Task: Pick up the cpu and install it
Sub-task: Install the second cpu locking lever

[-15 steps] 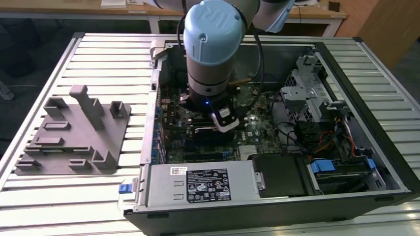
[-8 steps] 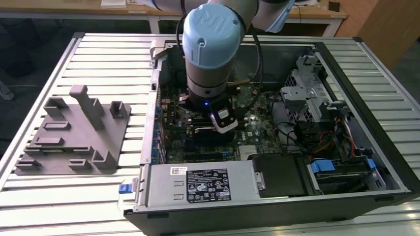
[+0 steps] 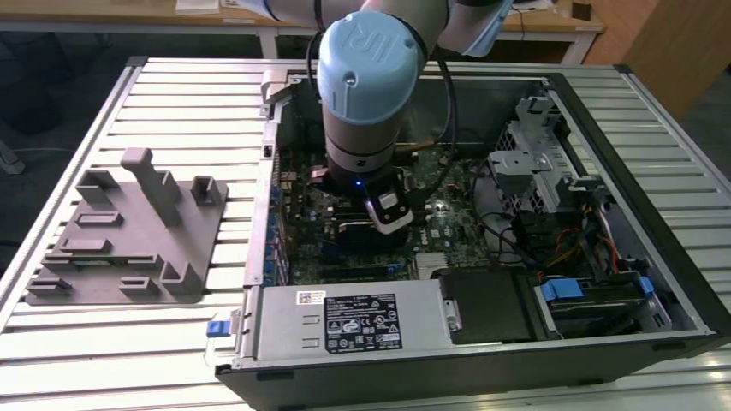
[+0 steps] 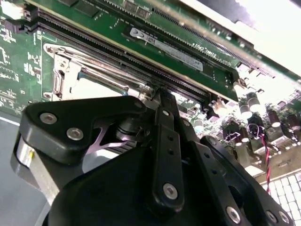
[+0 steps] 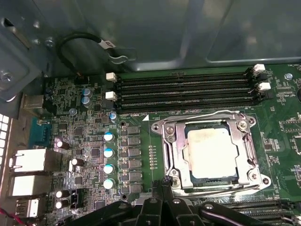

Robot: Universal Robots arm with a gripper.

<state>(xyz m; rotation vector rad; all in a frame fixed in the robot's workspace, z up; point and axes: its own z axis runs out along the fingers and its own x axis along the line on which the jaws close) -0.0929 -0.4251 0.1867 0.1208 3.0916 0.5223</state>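
Observation:
The cpu (image 5: 212,153), a pale silver square, lies flat inside the metal socket frame (image 5: 211,155) on the green motherboard (image 5: 136,146). In the first wrist view my gripper (image 5: 163,184) is at the socket's near edge, beside the cpu and not on it, its black fingers together with nothing between them. The second wrist view has the gripper (image 4: 160,94) with its tips close to the socket frame (image 4: 70,66). In the exterior view the gripper (image 3: 389,218) hangs down inside the open computer case (image 3: 639,257), low over the board.
Black memory slots (image 5: 188,92) run just beyond the socket, with capacitors (image 5: 108,153) beside it. A power supply (image 3: 354,321) and drive cage (image 3: 537,171) crowd the case. A grey fixture plate (image 3: 132,235) sits on the slatted table (image 3: 92,342) at the exterior view's left.

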